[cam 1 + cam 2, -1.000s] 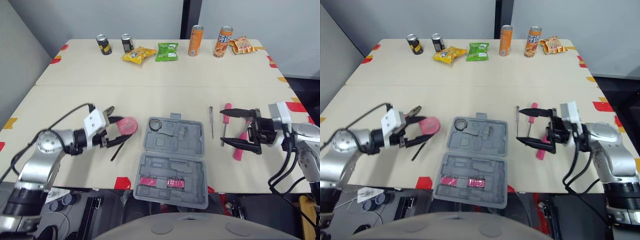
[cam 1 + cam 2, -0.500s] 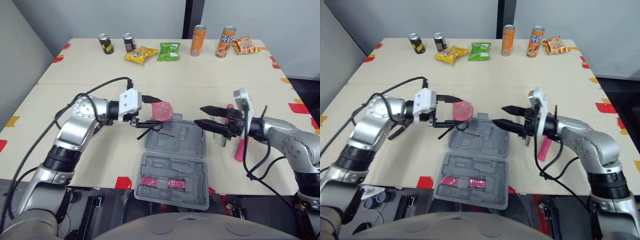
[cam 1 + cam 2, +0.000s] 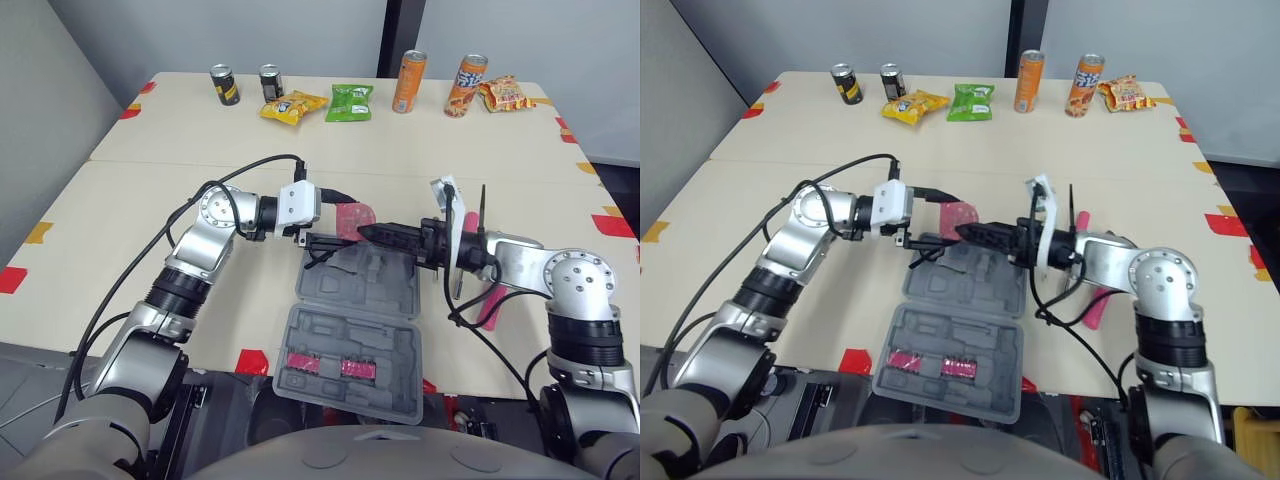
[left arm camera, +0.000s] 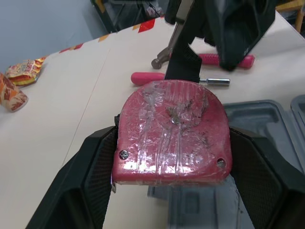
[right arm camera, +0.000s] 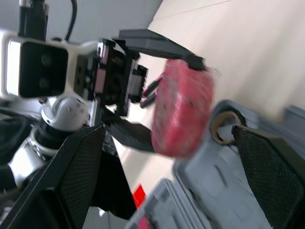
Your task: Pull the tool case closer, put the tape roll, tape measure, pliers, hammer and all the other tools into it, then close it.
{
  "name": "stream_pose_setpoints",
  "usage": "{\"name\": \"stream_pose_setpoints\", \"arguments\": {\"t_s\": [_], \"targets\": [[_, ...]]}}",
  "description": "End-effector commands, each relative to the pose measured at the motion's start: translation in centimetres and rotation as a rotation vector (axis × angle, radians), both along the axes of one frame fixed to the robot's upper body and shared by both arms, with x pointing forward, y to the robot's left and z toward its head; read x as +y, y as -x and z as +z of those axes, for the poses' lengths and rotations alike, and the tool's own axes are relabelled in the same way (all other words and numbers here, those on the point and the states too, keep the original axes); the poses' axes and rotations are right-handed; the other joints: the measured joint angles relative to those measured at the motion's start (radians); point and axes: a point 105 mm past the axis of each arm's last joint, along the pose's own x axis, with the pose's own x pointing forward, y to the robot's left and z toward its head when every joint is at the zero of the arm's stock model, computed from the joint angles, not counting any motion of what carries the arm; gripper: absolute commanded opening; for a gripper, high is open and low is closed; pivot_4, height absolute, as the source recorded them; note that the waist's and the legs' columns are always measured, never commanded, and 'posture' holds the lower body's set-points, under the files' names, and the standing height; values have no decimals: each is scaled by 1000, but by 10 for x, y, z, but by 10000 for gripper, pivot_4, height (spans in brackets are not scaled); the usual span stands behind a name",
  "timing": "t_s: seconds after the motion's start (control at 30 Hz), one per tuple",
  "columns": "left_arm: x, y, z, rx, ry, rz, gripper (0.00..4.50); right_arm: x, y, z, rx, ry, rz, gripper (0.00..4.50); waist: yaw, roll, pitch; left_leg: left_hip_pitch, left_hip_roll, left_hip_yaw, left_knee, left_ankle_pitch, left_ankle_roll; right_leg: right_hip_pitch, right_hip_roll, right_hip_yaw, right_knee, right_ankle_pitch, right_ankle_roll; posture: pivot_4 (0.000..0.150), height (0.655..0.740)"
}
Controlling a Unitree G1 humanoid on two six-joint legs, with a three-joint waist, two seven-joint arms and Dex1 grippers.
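Lying open at the near edge of the table [image 3: 140,230], the grey tool case [image 3: 350,320] shows two moulded halves: the nearer half carries a strip of pink bits [image 3: 325,364], and the farther half is a tray of shaped recesses with the tape roll [image 5: 220,128] seated in one far corner. No lettering can be read on the case. Just above its far edge, the left gripper [image 3: 345,222] has its two black fingers [image 4: 97,162] clamped on the flat sides of the tape measure [image 4: 172,131], holding it clear of the table. The tape measure is red with a rounded top, wrapped in crinkled clear film, with a small screw at each lower corner and a black strap hanging beneath it; no brand mark can be made out. The right gripper [image 3: 375,234] points straight at it from the other side, fingers spread wide and empty, the tips on either side of the tape measure but not touching it. Beyond the right arm, a pink-handled screwdriver [image 4: 157,78] and the pink-handled hammer [image 4: 228,60] lie on the table beside the case. Along the far edge stand two dark cans [image 3: 225,84], a yellow snack bag [image 3: 293,104], a green bag [image 3: 350,101], two orange cans [image 3: 407,81] and an orange packet [image 3: 505,94]; their print is too small to read.
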Motion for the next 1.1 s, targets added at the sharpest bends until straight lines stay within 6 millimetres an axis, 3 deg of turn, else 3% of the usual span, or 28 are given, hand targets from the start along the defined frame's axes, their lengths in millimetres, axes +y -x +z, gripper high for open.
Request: {"name": "stream_pose_setpoints", "arguments": {"t_s": [0.03,0.37,0.47,0.5,0.73,0.9,1.1], "targets": [[-5,1,6,-39,3,-23,30162,6,-2,10,-11,-30,1,39119,0,0,0,0,0,0,0,0,0,0,0,0,0,0,0,1500,7400],[-3,3,7,-12,24,-21,30162,5,-4,11,7,-31,-14,6349,1,0,0,-1,0,0,0,0,-2,0,0,0,0,0,0,1500,7400],[2,6,10,29,47,-26,44263,1,-3,11,18,-38,-13,5720,1,0,0,-1,0,0,0,-1,-2,0,0,0,0,0,0,1500,7400],[6,7,11,41,57,-17,45000,-3,-3,11,19,-39,-15,5707,1,0,0,-1,0,0,0,-1,-2,0,0,0,0,0,0,1500,7400],[41,19,20,147,117,13,45000,-40,9,7,53,-39,-50,5696,9,0,0,-1,1,0,0,-1,-3,0,1,0,-1,0,0,1500,7400],[80,49,17,236,51,-22,45000,-84,30,-12,140,6,-118,5693,18,0,0,-2,1,0,-1,-2,-4,0,1,0,-3,0,1,1500,7400],[101,81,17,288,-9,-77,45000,-114,62,-39,247,73,-173,5690,25,0,0,-1,2,0,-2,-2,-4,0,1,-1,-12,0,3,1500,7400]]}}
